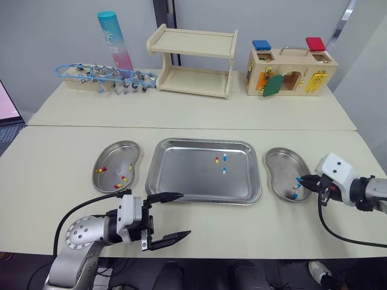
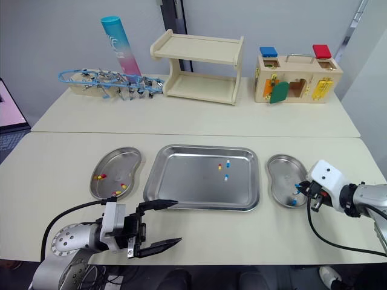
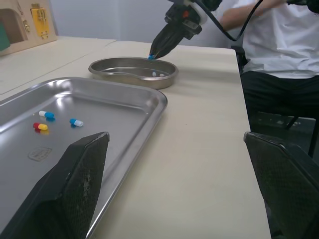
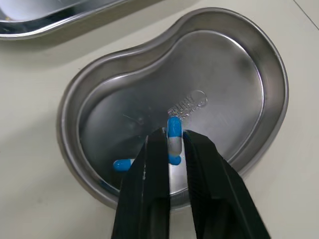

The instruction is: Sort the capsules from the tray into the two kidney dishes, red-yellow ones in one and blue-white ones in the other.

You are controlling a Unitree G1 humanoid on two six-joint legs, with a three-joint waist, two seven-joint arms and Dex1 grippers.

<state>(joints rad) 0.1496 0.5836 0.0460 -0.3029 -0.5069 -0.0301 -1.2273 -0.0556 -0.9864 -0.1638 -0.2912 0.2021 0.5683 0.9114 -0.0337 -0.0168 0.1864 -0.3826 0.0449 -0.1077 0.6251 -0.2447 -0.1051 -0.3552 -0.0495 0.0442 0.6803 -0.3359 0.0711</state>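
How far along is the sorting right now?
Done: red-yellow capsules lie in the left kidney dish, blue-white capsules in the right kidney dish. In hand: the right gripper holds another blue-white capsule above that dish. Left: three capsules in the tray; the left gripper is open.

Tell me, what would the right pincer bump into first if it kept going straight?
The right pincer would likely hit the bottom of the right kidney dish, near the blue-white capsule lying there, though depth is unclear.

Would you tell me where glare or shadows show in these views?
Left wrist view: the tray mirrors pale light across its floor. Right wrist view: the kidney dish gleams beside the right hand gripping a blue-white capsule. Left eye view: thin shadow along the tray's near rim.
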